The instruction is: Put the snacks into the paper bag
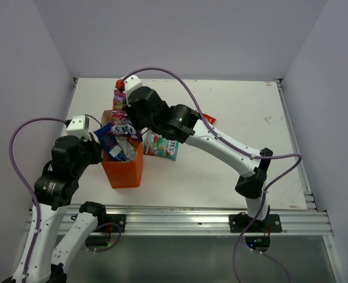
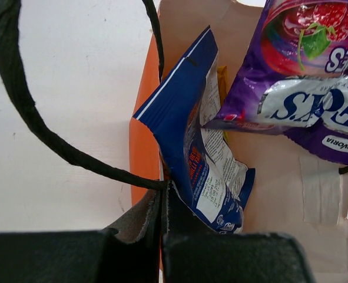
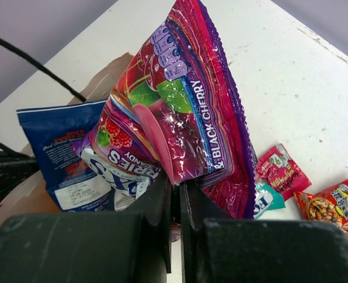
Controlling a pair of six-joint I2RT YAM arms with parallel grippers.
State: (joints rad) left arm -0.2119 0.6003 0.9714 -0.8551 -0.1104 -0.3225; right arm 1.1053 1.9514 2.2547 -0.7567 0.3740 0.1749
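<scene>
The orange paper bag (image 1: pixel 128 172) stands upright near the table's front left. My left gripper (image 1: pixel 102 154) is shut on its left rim (image 2: pixel 162 187), where the dark cord handle (image 2: pixel 32 115) meets the wall. A blue-white packet (image 2: pixel 200 153) sticks out of the bag's mouth. My right gripper (image 3: pixel 176 186) is shut on a magenta-purple "Black Cherry" packet (image 3: pixel 188 112) and holds it upright over the bag's far side (image 1: pixel 119 101). The blue-white packet (image 3: pixel 62 153) shows beside it.
A teal Fox's packet (image 1: pixel 161 146) lies on the table right of the bag. A small pink packet (image 3: pixel 282 170), a small orange-red packet (image 3: pixel 332 203) and a teal corner (image 3: pixel 269 200) lie on the white table beyond. Walls close in the table on three sides.
</scene>
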